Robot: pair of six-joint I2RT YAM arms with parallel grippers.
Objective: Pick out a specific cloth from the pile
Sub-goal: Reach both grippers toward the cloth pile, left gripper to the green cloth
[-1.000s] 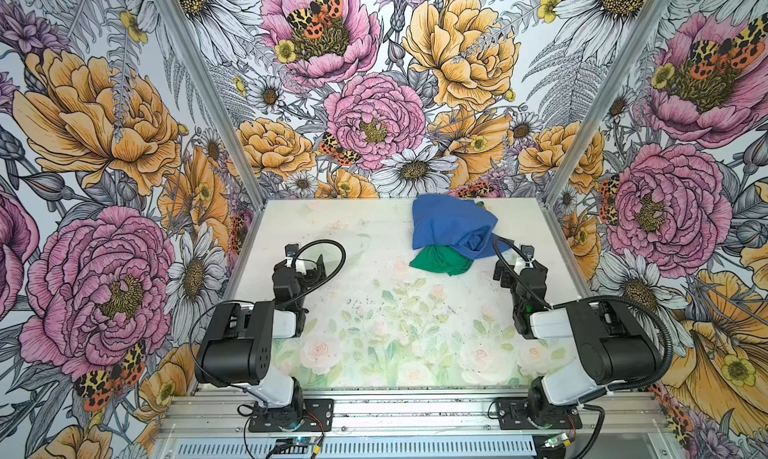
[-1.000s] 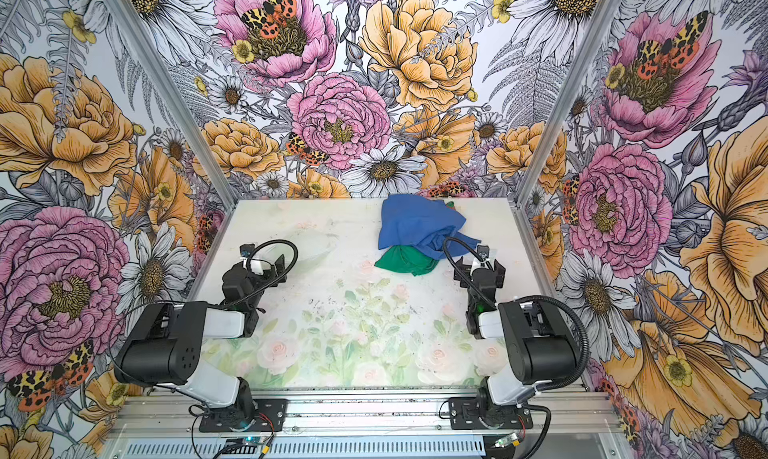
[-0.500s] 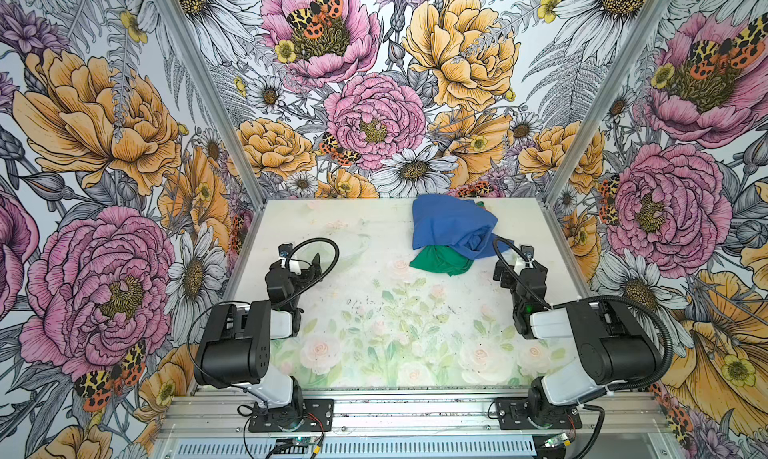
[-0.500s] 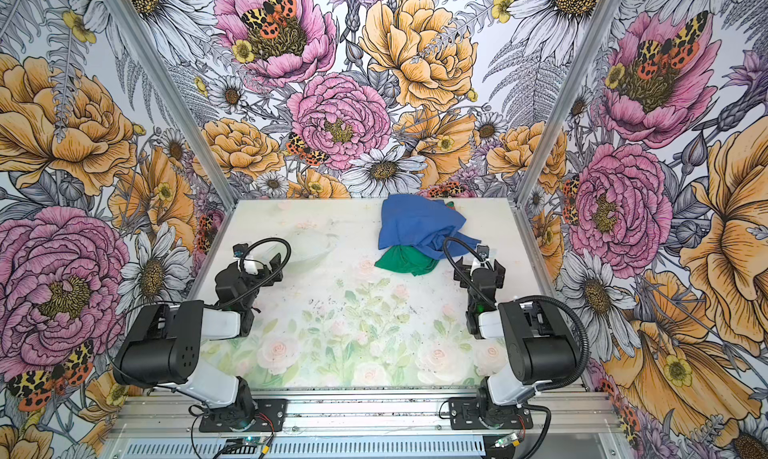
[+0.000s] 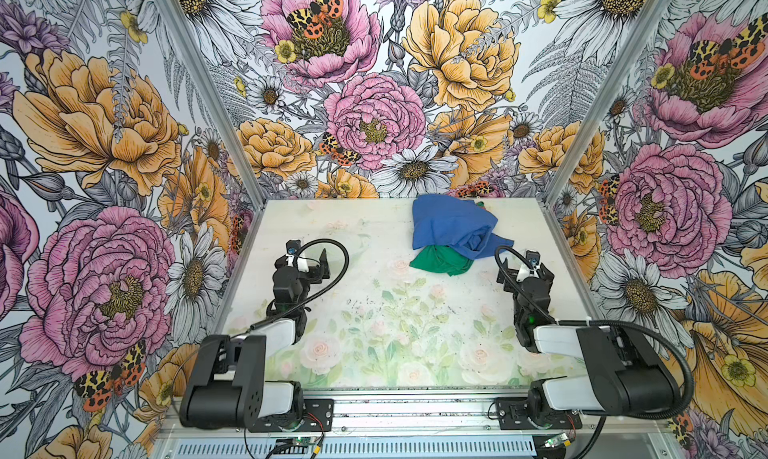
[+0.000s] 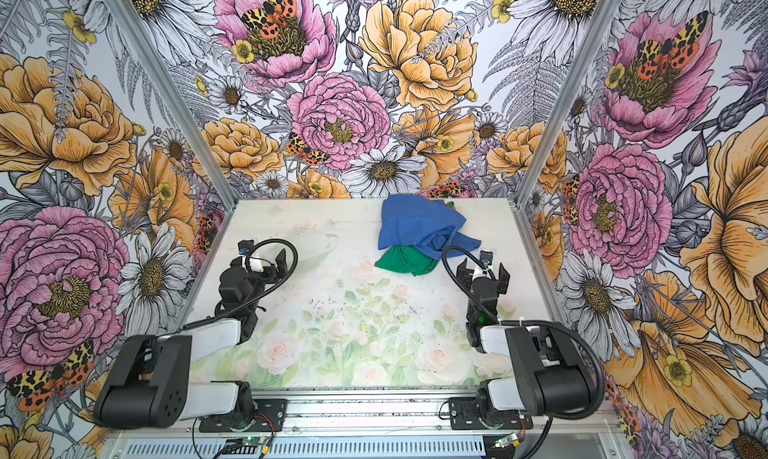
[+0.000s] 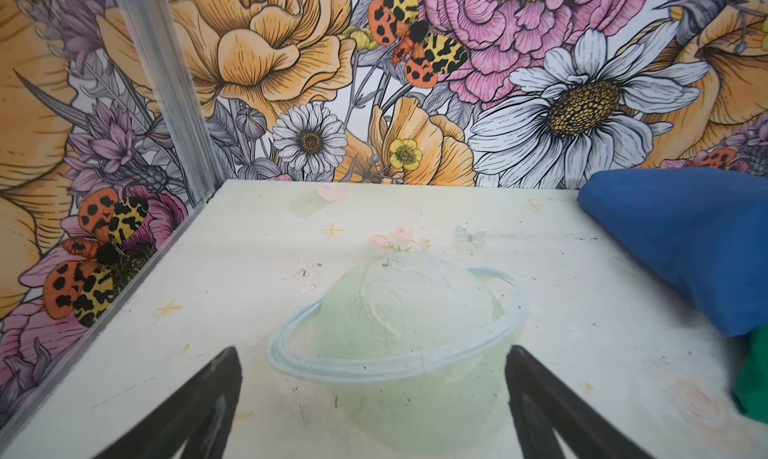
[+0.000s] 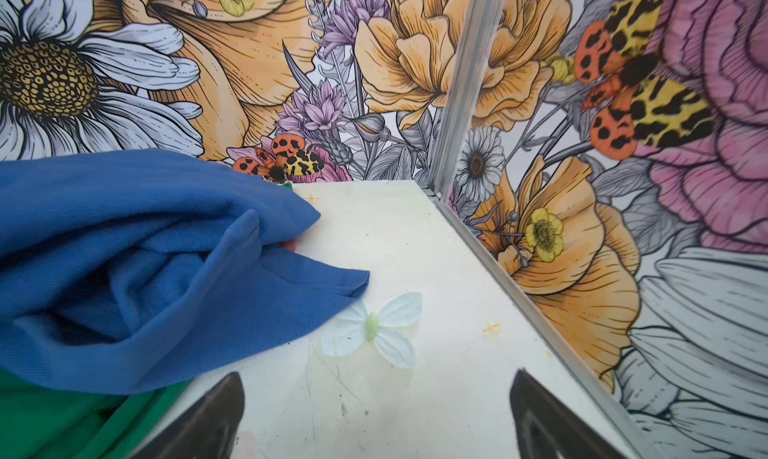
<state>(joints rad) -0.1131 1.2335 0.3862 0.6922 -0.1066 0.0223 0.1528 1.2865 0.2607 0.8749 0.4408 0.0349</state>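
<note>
Approach stage, nothing gripped. Left gripper [image 7: 372, 349] spread, well apart from pile [image 5: 451, 224]. Right gripper [image 8: 378, 373] spread, near cloth [image 5: 440, 262]. Next: exposed green edge to be pinched, drawn clear.

Here we are inside a robotics lab test cell: floral-printed wall panels [image 5: 457, 62] framed by aluminium frame posts [image 5: 208, 91], a pastel printed bench [image 5: 374, 236], a left arm [image 5: 232, 378] and right arm [image 5: 615, 373] bolted to a metal rail [image 5: 415, 411], bare circuit board [image 5: 297, 443] and wiring showing up front.
</note>
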